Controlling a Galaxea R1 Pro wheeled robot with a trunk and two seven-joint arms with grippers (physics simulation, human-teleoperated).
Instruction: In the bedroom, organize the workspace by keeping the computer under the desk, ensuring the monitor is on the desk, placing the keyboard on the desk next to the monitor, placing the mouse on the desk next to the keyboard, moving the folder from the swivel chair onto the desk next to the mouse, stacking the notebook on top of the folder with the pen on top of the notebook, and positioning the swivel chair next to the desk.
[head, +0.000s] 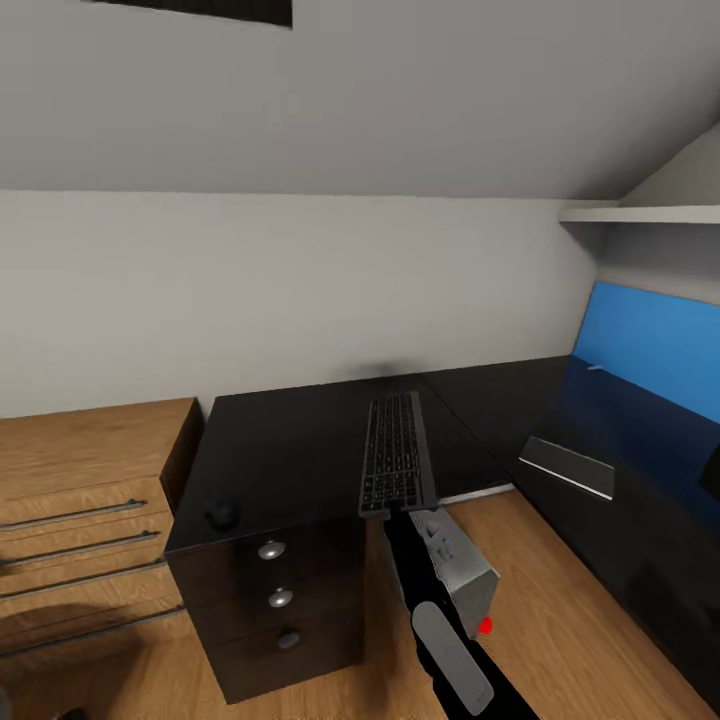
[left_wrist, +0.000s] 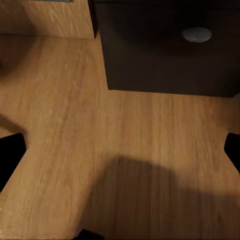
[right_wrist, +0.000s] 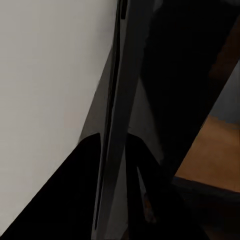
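The slim dark keyboard (head: 396, 462) stretches lengthwise over the glossy black desk (head: 290, 450), its near end past the desk's front edge. My right gripper (head: 397, 518) is shut on that near end. The right wrist view shows the keyboard (right_wrist: 114, 125) edge-on between the dark fingers. The small dark mouse (head: 222, 515) sits near the desk's front left corner. The grey computer (head: 462, 575) with its red button stands on the floor below the desk. The notebook (head: 567, 466) lies on the desk's right wing. My left gripper (left_wrist: 120, 150) hangs open over the wooden floor.
A light wooden chest of drawers (head: 85, 500) stands left of the desk. A black drawer unit (head: 275, 600) with round knobs sits under the desk's left end. The blue back panel (head: 655, 350) lines the right wing, with a white shelf (head: 640, 214) above.
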